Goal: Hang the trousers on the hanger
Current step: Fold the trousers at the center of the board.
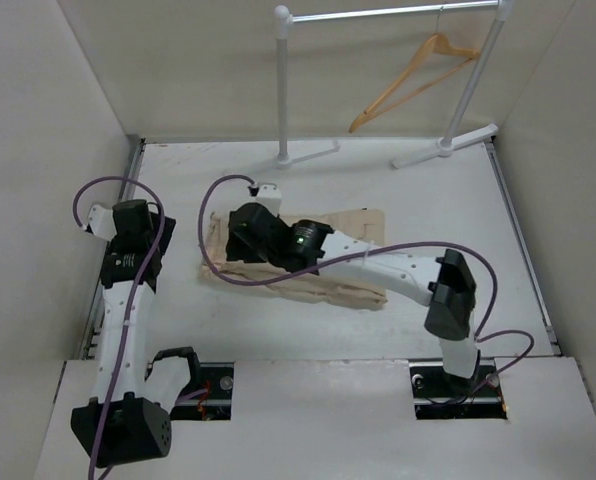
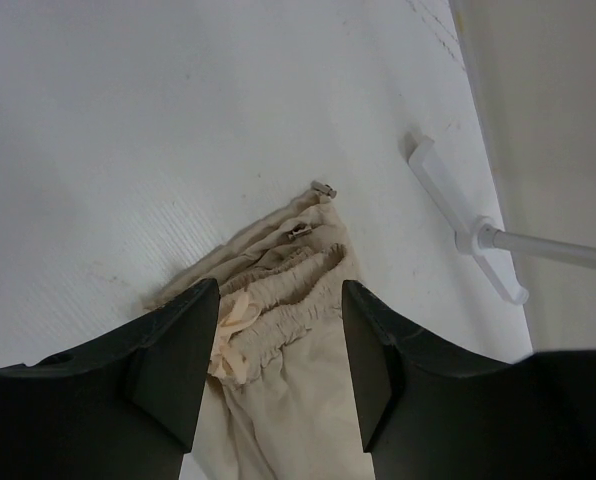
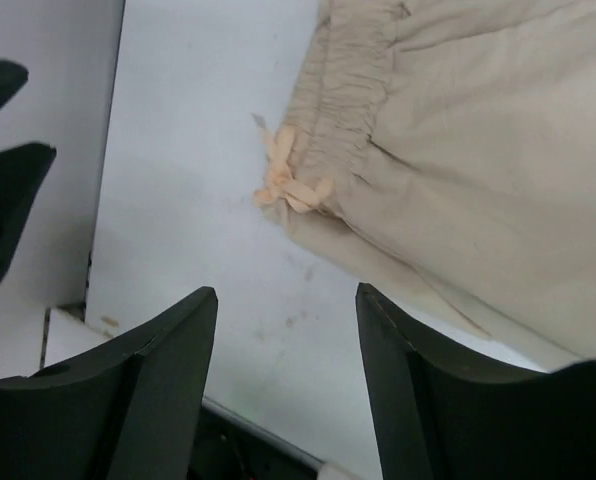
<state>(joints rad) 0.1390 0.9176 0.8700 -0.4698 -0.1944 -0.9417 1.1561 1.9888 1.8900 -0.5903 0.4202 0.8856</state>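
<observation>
- The trousers lie folded flat in the middle of the table. They are well apart from the hanger, which hangs on the white rack at the far edge.
- The left gripper has its jaws part open and holds nothing; the gathered waistband shows between them, below.
- The right gripper is also part open and empty, over bare table just beside the drawstring bow.
- The cloth looks soft, light and limp — it will likely sag and unfold when lifted.
- The elastic waistband seems the best hold, being thick and bunched. One claw at each end would probably keep the legs hanging evenly.
- The bow is too flimsy to carry any weight.
</observation>
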